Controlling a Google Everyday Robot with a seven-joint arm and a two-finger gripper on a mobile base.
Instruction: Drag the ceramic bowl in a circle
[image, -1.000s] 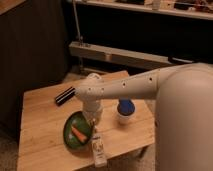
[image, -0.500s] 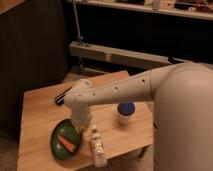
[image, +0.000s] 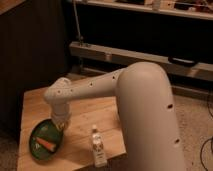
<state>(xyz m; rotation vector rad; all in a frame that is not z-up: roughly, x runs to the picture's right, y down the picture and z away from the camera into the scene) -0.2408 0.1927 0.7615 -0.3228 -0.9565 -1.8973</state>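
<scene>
the ceramic bowl (image: 38, 136) is held in the air over the front left corner of the wooden tabletop (image: 82, 116), a dark green, shallow dish with an orange carrot-like piece (image: 46, 145) lying across its middle. the robot's thick white arm (image: 102, 86) reaches in from the right, bends at a rounded wrist above the tabletop's left half and points down. the hand (image: 61, 124) is at the bowl's upper right rim, touching it or just at its edge, with its fingers drawn together (whether the rim is pinched between them cannot be made out). to the right of the bowl, apart from it, a small pale bottle (image: 98, 148) lies on its side near the front edge, its cap end pointing away from the camera. behind the tabletop a long grey rail (image: 125, 54) runs across a dark background.
</scene>
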